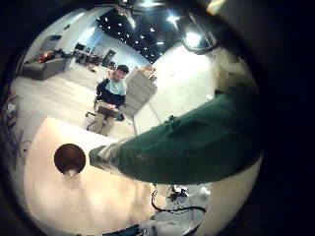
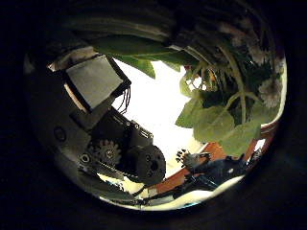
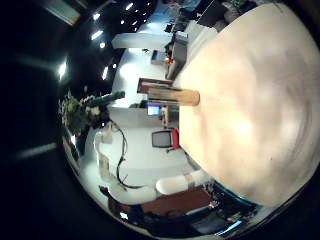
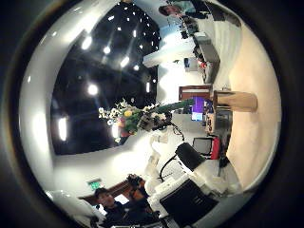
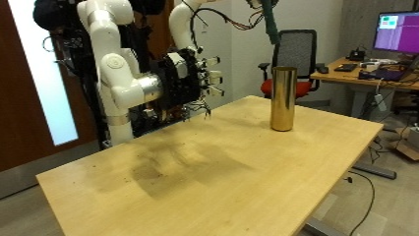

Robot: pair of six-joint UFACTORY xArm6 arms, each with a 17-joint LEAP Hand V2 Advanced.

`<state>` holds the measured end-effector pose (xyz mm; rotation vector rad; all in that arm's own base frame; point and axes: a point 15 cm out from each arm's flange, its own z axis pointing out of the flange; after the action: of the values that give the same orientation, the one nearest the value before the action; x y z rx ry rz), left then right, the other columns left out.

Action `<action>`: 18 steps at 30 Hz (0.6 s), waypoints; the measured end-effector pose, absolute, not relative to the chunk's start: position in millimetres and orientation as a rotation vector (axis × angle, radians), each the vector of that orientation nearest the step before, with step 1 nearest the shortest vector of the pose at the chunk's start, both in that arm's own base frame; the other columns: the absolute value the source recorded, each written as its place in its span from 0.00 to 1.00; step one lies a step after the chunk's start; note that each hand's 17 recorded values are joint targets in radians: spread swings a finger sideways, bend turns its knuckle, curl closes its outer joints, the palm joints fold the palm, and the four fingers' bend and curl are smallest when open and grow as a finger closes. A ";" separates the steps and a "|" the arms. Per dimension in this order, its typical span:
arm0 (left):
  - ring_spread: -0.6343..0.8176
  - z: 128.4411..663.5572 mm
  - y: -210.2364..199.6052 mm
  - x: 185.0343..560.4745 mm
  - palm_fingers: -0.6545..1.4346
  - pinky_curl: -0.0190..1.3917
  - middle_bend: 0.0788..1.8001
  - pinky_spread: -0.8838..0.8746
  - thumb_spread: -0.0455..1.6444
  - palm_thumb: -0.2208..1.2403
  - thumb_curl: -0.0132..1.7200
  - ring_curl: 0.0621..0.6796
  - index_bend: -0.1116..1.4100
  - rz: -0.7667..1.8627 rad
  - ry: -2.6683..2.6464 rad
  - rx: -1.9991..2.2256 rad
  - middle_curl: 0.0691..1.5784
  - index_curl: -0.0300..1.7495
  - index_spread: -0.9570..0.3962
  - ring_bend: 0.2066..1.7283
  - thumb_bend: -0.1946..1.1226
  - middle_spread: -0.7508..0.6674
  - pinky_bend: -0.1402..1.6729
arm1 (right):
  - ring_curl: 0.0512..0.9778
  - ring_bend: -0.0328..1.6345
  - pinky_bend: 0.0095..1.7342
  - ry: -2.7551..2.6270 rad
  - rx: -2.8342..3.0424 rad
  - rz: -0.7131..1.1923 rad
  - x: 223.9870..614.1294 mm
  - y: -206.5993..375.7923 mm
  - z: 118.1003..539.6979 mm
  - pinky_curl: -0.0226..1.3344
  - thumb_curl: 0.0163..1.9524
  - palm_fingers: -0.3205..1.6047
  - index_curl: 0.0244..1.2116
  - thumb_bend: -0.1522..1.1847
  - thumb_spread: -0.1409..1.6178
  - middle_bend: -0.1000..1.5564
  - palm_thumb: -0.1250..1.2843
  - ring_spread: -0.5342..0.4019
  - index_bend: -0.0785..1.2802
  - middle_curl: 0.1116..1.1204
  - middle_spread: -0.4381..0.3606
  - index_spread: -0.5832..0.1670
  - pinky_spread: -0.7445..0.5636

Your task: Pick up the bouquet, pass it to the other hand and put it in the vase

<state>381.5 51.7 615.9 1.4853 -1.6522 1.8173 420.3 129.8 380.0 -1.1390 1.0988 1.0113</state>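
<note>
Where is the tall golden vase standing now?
In the outside view, the tall golden metal vase stands upright on the light wooden table, near its far edge.

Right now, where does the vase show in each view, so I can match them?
Outside view: vase upright on the table, toward its far edge.
Left little finger side palm view: vase seen from above, dark mouth showing, on the table.
Left thumb side palm view: not in it.
Right little finger side palm view: vase at the table's edge.
Right thumb side palm view: vase on the table.
Shared landmark: the table.
</note>
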 end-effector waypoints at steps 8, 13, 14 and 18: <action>0.15 589.8 72.2 392.9 0.83 0.55 0.64 0.18 0.16 0.90 0.54 0.87 0.30 1.784 -1.622 1.543 0.55 0.85 0.19 0.80 0.13 0.19 0.69 | 0.23 0.21 0.17 1.094 -1.077 0.952 430.9 105.1 388.5 0.26 0.28 0.19 0.18 0.10 0.63 0.18 0.74 0.73 0.17 0.21 0.70 0.41 0.77; 0.15 583.8 76.4 399.5 0.84 0.55 0.64 0.18 0.16 0.90 0.54 0.87 0.29 1.778 -1.614 1.555 0.55 0.85 0.20 0.80 0.13 0.19 0.69 | 0.23 0.21 0.17 1.091 -1.084 0.948 429.3 104.4 388.2 0.26 0.28 0.19 0.19 0.10 0.63 0.18 0.75 0.73 0.17 0.21 0.69 0.41 0.77; 0.15 583.3 77.3 399.8 0.84 0.55 0.64 0.18 0.16 0.90 0.54 0.87 0.29 1.781 -1.616 1.557 0.55 0.86 0.20 0.80 0.13 0.19 0.69 | 0.23 0.21 0.17 1.090 -1.084 0.946 429.3 104.3 388.1 0.26 0.28 0.19 0.19 0.10 0.63 0.18 0.75 0.73 0.17 0.21 0.69 0.41 0.77; 0.15 576.1 80.4 406.9 0.84 0.55 0.64 0.18 0.16 0.90 0.54 0.87 0.29 1.777 -1.601 1.565 0.55 0.86 0.21 0.80 0.13 0.19 0.69 | 0.23 0.21 0.17 1.088 -1.087 0.943 429.0 104.4 389.3 0.26 0.28 0.19 0.19 0.10 0.63 0.18 0.75 0.72 0.17 0.21 0.69 0.41 0.77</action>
<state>406.9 80.4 576.1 1.5654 -1.6005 1.7767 429.0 104.4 389.3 -1.0865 1.0879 0.9434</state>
